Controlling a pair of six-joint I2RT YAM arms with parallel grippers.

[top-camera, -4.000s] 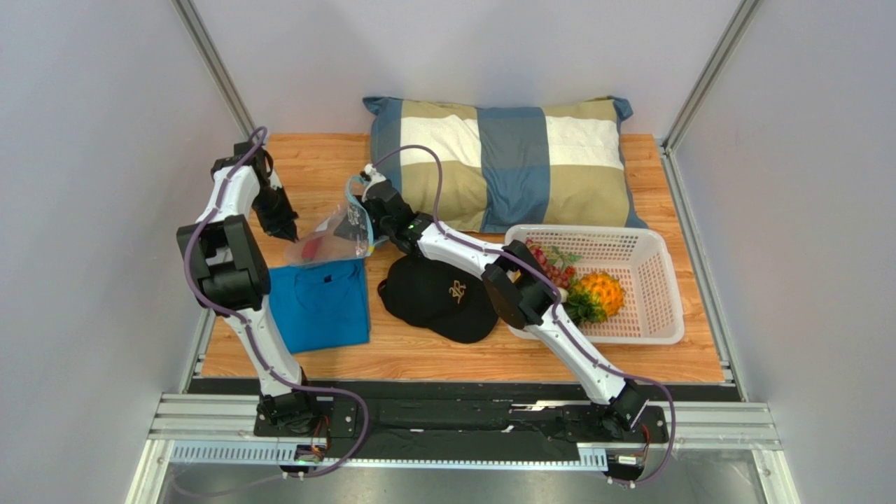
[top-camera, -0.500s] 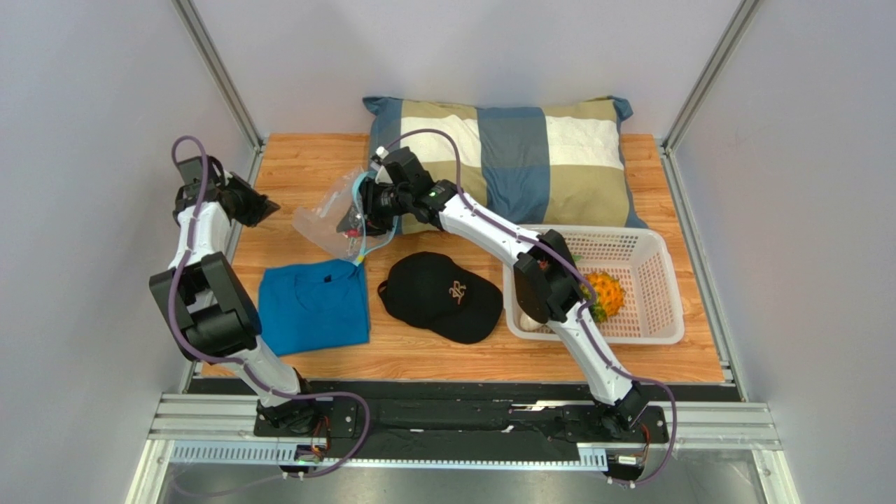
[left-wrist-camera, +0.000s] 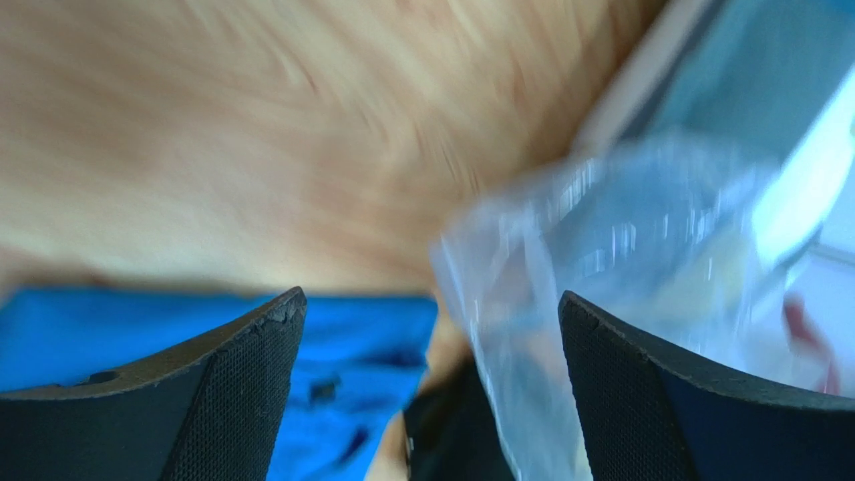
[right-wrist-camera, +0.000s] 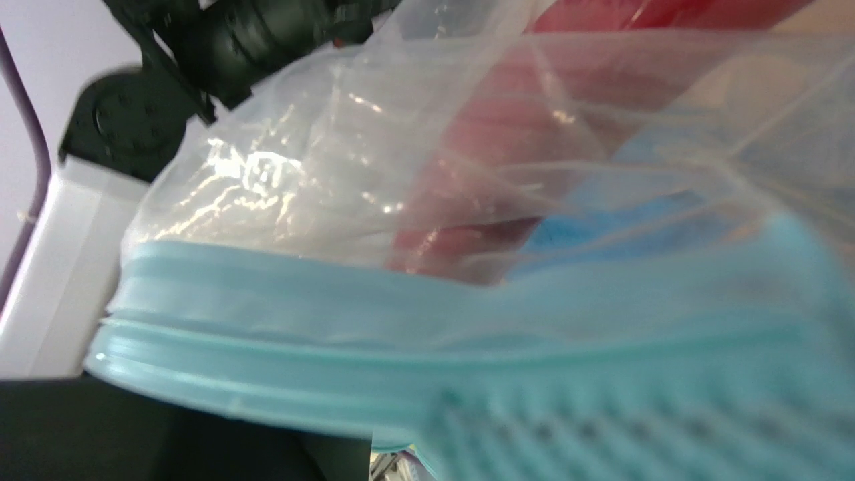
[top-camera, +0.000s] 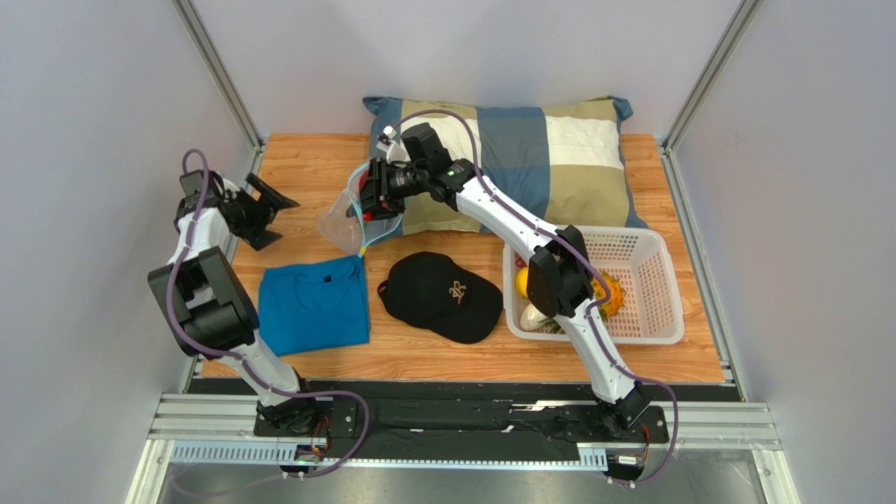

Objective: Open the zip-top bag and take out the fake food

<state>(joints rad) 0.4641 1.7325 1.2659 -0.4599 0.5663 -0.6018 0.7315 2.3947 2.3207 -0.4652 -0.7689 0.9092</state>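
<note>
Right arm reaches far across the light wooden table [top-camera: 305, 158]. The right gripper [top-camera: 377, 196] holds the clear floppy plastic zip-top bag [top-camera: 342, 218] up off the wood, in front of the blue-and-beige checked pillow [top-camera: 526, 158]. The pouch hangs from it to the left, mouth end at the gripper. My read is that it's held high so the contents slide or can be tipped out.

In the right wrist view the light teal zip strip [right-wrist-camera: 401, 331] fills the frame right at the camera. A red plastic piece [right-wrist-camera: 482, 200], likely the chili, shows through the film, so the bag isn't empty yet.

The white plastic mesh basket [top-camera: 657, 284] sits at right. It holds the orange pineapple [top-camera: 613, 294], the yellow lemon [top-camera: 522, 281] and the cream-white long vegetable [top-camera: 536, 315]. Most of the food looks unloaded, and the red piece is what's left.

Right gripper: its fingers are not clearly visible in its own view, hidden by the strip. The bag hangs from it in the top view, so I judge it clamped on the bag at the zip edge.

Left gripper [top-camera: 265, 207]: spread wide and holding nothing. Its black padded fingers [left-wrist-camera: 241, 401] frame the blue shirt, the black cap and part of the bag and touch nothing. It is still well apart from the bag, at the left edge of the table. In the left wrist view the bag is blurred, out ahead and to the right. It seems to be moving quickly toward the bag.

Bystanders: a folded bright blue shirt [top-camera: 313, 307] and a black baseball cap [top-camera: 436, 294] lie side by side near the front, under and just below the hanging bag.

Next is probably to carry or tip the bag so the red piece drops out. The risk is that the floppy film folds and traps it.
</note>
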